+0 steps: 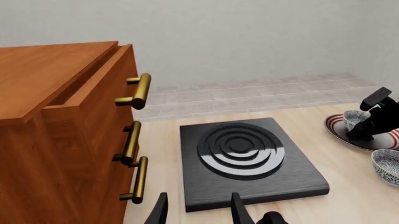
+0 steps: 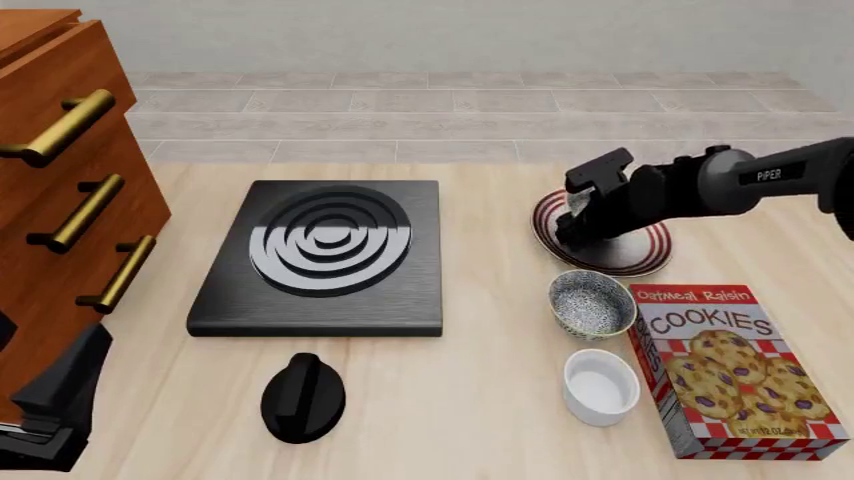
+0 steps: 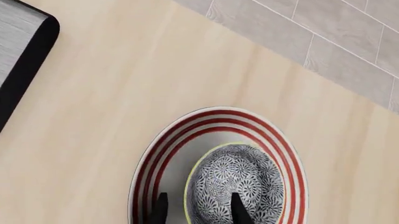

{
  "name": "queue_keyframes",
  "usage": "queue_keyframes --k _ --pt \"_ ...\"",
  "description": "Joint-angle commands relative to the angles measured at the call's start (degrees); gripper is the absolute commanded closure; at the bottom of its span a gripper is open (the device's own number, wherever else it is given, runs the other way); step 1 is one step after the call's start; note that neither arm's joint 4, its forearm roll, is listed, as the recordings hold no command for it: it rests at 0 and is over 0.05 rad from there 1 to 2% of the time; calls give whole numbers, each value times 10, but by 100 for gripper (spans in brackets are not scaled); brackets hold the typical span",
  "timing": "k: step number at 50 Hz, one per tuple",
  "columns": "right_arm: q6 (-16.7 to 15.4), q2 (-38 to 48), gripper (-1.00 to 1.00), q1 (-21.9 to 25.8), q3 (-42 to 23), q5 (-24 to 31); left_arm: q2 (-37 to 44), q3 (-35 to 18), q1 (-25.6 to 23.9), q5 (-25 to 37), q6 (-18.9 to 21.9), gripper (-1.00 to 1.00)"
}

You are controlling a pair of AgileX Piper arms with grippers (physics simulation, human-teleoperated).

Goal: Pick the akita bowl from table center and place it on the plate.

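Left gripper (image 1: 198, 212) idle near the stove plate (image 2: 324, 255), fingers apart, holding nothing. Akita bowl (image 3: 234, 189) sits inside the plate (image 3: 165, 144); right gripper (image 3: 198, 209) straddles its rim, fingers open. Left: retreat. Arm reads "PIPER"; box (image 2: 727, 370) "Oatmeal Raisin COOKIES".

The box (image 2: 731, 368) reads "Oatmeal Raisin COOKIES"; arm (image 2: 747, 180) "PIPER".

Counter (image 2: 494, 440): pale matt wood grain. Drawer cabinet (image 2: 54, 200): glossy reddish wood, brass-look handles (image 2: 60, 128). Stove plate (image 2: 320, 260): black brushed finish, glossy rings. Beside it, plate (image 3: 156, 154): smooth glazed white, red-striped.
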Motion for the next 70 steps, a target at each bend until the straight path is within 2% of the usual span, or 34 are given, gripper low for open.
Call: queue_keyframes --k 1,14,24,52,57,66,68,70 --pt "-4 0 -100 -1 0 3 0 0 0 0 0 -100" --pt "-18 -34 -100 7 12 9 0 -2 -1 1 -1 -100" --pt "-43 -83 -100 11 34 18 0 0 -3 1 0 -100" --pt "-89 -231 -100 18 149 -1 -1 1 -3 2 2 -100" --pt "-88 -258 -100 24 163 -2 -1 1 -3 2 2 -100" --pt "-65 -317 -100 34 214 -30 -1 2 -4 2 2 -100" --pt "-57 -329 -100 37 224 -35 -1 2 -4 2 2 -100" --pt "-35 -349 -100 41 235 -40 1 2 -4 1 1 -100"
